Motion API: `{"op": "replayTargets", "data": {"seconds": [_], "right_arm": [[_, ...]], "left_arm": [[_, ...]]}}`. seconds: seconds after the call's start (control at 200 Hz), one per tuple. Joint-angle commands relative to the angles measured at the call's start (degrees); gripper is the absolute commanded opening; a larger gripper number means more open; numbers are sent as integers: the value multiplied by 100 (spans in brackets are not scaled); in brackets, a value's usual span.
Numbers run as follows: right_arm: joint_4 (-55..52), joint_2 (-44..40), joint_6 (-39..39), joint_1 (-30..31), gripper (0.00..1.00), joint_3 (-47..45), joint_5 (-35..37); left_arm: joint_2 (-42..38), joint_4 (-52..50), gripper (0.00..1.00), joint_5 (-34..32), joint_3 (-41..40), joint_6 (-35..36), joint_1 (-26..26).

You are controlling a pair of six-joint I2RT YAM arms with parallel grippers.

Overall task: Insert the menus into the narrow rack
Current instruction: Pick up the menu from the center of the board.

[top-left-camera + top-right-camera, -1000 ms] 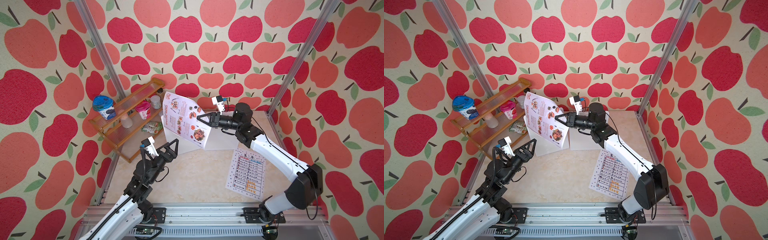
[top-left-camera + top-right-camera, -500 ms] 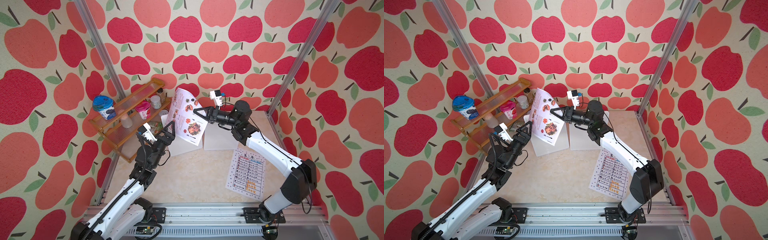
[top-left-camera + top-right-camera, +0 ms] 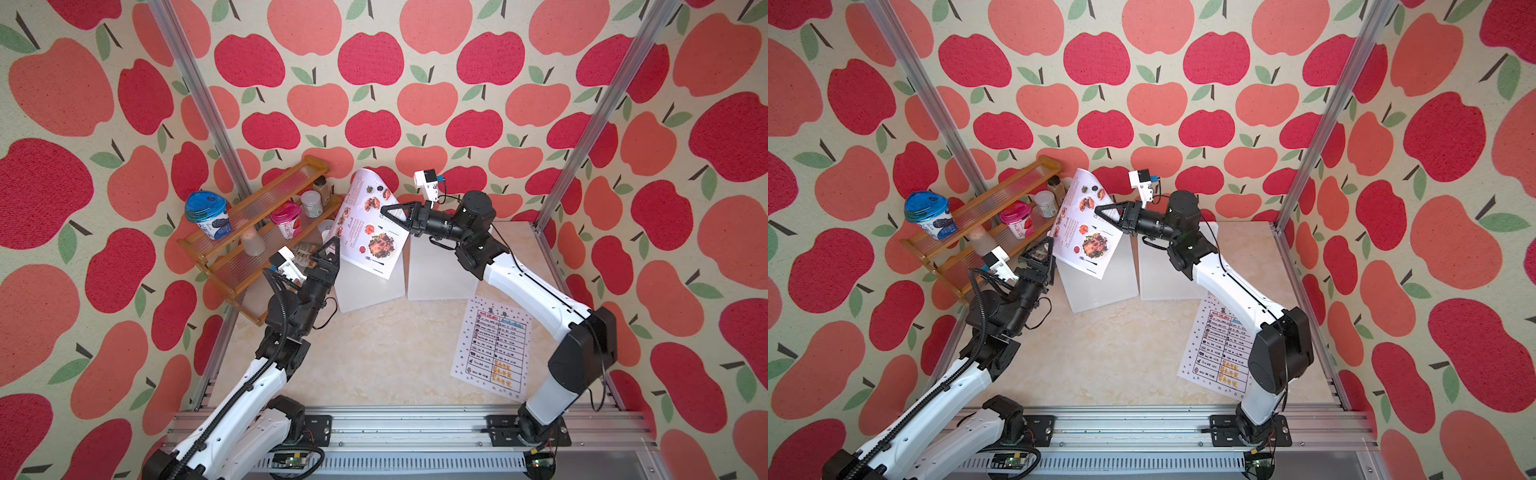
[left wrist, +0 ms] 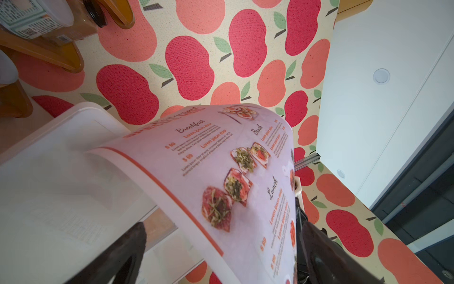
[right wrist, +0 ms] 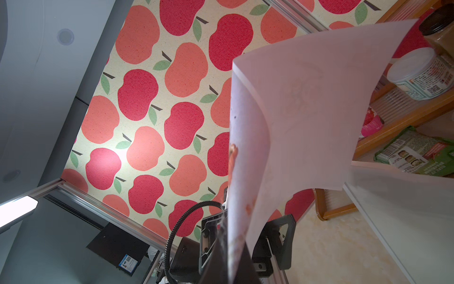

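Apple-print walls are set around a beige tabletop (image 3: 374, 357). At the left, a wooden shelf (image 3: 274, 187) is loaded with cups and jars. The left gripper (image 3: 323, 249) is spread wide, and a lower corner of the photo menu (image 3: 365, 232) is seen between its fingers (image 4: 132, 241). That menu is held curled above two white racks (image 3: 370, 291), pinched at its edge by the clenched right gripper (image 3: 388, 212). The table menu (image 3: 494, 345) is laid flat at the right.
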Motion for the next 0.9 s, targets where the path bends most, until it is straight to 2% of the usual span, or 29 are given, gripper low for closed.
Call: {"op": "replayTargets", "data": {"seconds": [0.0,0.3,0.55,0.76,0.895], "right_arm": [[47,65,87,-18,2,289,33],[41,-80,42,-17,2,200,-45],[-12,-209,-43,-18,2,-61,-125],[-413,-415,-418,-51,2,-331,-113],[-850,-445,-703,-46,2,-349,-113]], "left_arm": [[5,12,100,407,86,-775,235],[560,529,99,763,192,-1294,593],[870,797,91,739,398,-1157,572],[755,635,73,865,637,-807,711],[789,498,53,1100,844,-563,893]]}}
